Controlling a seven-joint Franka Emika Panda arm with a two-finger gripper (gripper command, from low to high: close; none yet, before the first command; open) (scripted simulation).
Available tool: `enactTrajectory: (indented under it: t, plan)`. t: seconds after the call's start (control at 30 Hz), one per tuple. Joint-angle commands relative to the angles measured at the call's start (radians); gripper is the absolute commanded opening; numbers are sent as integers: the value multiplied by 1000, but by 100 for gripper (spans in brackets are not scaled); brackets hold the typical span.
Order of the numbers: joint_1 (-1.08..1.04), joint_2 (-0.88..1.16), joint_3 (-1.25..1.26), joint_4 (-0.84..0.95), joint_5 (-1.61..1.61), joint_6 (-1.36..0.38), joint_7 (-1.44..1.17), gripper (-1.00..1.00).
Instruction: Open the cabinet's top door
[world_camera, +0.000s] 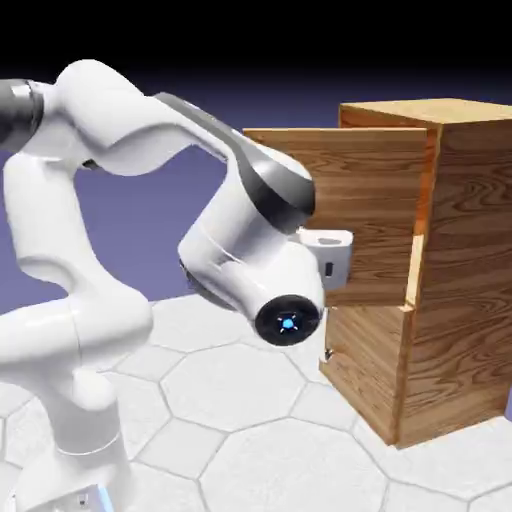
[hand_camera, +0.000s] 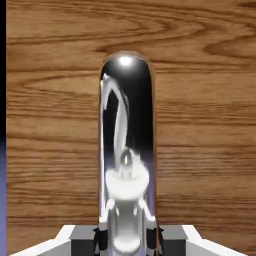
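The cabinet (world_camera: 465, 250) is a tall orange-brown wood box at the exterior view's right. Its top door (world_camera: 345, 190) stands swung out from the box, hinged at its right edge, with a gap showing at the top. My gripper (world_camera: 340, 258) presses against the door's front face; its fingers are hidden there by the hand. In the hand view the top door's silver bar handle (hand_camera: 127, 145) runs upright between my grey fingertips (hand_camera: 84, 241), and the gripper (hand_camera: 127, 243) is shut on it. Wood grain of the top door (hand_camera: 210, 125) fills the rest of that view.
The lower panel (world_camera: 365, 370) sits flush with the box, its small metal handle (world_camera: 327, 355) just below my wrist. The white arm (world_camera: 120, 150) arches in from the left over the hexagon-tiled floor (world_camera: 230, 400).
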Motion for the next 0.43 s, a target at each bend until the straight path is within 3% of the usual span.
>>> enactTrajectory:
  t: [0.0,0.33,0.37,0.4]
  plan:
    - [-4,36,3,30,-30,-7,-13,-100]
    - [-2,367,40,337,-280,-76,-79,-100]
    - [-2,367,40,337,-280,-76,-79,100]
    - [-2,367,40,337,-280,-76,-79,100]
